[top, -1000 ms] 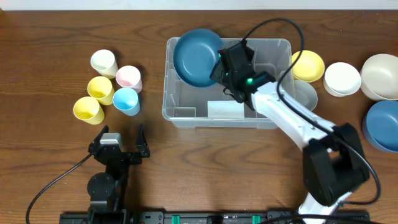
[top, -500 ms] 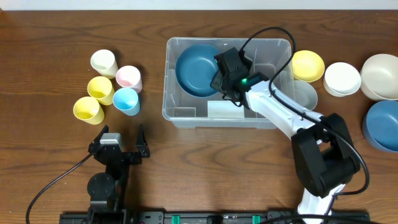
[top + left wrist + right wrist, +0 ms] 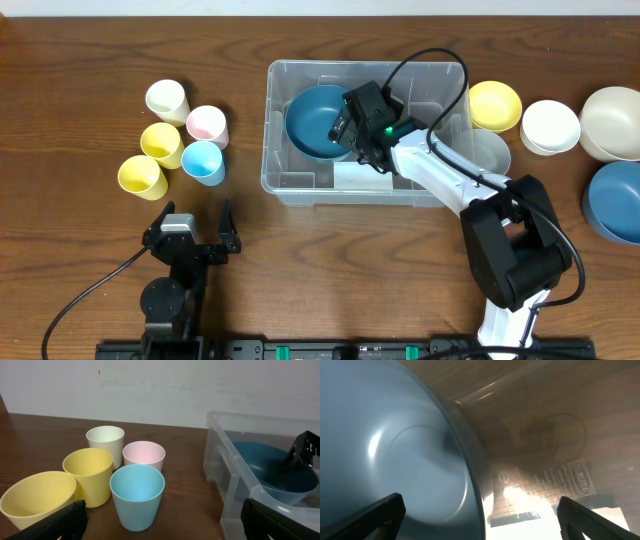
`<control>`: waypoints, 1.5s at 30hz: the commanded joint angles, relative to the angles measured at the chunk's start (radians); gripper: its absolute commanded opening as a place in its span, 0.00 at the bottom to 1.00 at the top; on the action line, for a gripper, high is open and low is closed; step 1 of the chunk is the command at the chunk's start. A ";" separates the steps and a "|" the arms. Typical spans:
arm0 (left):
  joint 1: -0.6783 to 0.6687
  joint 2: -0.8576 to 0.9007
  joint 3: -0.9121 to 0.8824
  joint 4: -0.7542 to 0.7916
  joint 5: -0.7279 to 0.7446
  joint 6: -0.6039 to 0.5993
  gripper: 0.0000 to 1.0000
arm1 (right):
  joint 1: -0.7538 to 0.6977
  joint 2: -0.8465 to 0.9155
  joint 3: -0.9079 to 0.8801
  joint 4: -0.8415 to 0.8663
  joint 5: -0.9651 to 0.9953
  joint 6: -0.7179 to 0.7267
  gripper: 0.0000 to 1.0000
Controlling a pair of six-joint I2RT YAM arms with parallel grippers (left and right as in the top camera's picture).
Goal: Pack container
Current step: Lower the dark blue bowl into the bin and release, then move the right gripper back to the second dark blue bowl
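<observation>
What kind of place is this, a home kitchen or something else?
Probably a robot lab or test bench, not a home. The left arm and right arm stand at a wooden table. Plastic cups and bowls sit grouped beside a clear container, before a plain white wall.

Overhead looks straight down — both wrist views, lower, share the container [image 3: 300, 178].

Container [image 3: 366, 197]: we find it mid-tabletop, nearer the far edge.
Bowl [image 3: 312, 122]: inside it, left half.
5 cups [image 3: 203, 160]: left of it.
Other bowls [image 3: 550, 127]: right of it.
</observation>
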 commanded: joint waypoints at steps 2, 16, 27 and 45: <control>0.005 -0.007 -0.012 -0.041 0.006 0.017 0.98 | -0.001 -0.028 0.029 0.006 0.008 -0.074 0.99; 0.005 -0.007 -0.012 -0.041 0.006 0.017 0.98 | -0.216 -0.534 0.146 -0.209 0.242 -0.275 0.99; 0.005 -0.007 -0.012 -0.041 0.006 0.017 0.98 | -0.734 -0.716 0.114 -0.872 0.366 0.006 0.99; 0.005 -0.007 -0.012 -0.041 0.006 0.017 0.98 | -1.231 -0.668 -0.414 -0.344 0.076 0.087 0.99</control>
